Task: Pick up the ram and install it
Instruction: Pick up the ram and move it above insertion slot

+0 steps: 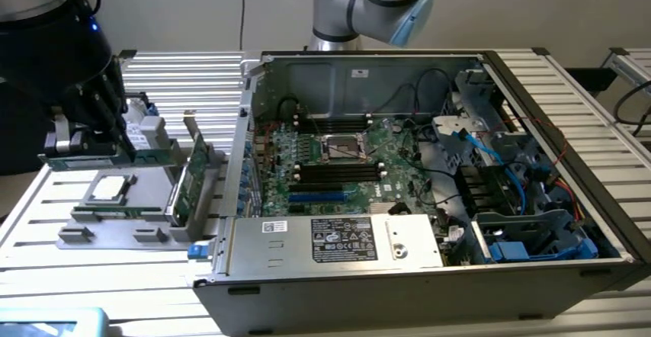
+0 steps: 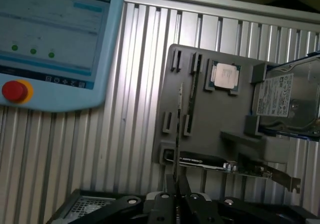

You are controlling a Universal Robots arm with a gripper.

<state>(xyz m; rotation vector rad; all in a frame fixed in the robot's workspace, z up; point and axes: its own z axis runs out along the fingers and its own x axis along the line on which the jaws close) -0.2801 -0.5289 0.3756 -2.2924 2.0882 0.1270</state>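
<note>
My gripper [image 1: 94, 148] hangs at the exterior view's left, above the grey parts holder [image 1: 76, 234], and is shut on the ram [image 1: 114, 159], a narrow green stick held level just over the holder. In the wrist view the ram [image 2: 178, 129] shows edge-on as a thin dark strip running out from between the closed fingers of the gripper [image 2: 176, 196], over the holder [image 2: 220, 114]. To the right in the exterior view lies the open computer case [image 1: 569, 192], and its motherboard [image 1: 392, 188] has black memory slots [image 1: 338, 172] beside the processor socket.
On the holder are a processor chip [image 2: 225, 76], a silver hard drive [image 2: 288, 97] and a green expansion card [image 1: 190, 184] with a metal bracket. A teach pendant [image 2: 50, 39] with a red button lies on the slatted aluminium table [image 2: 130, 144]. The case wall [image 1: 239, 162] stands between holder and motherboard.
</note>
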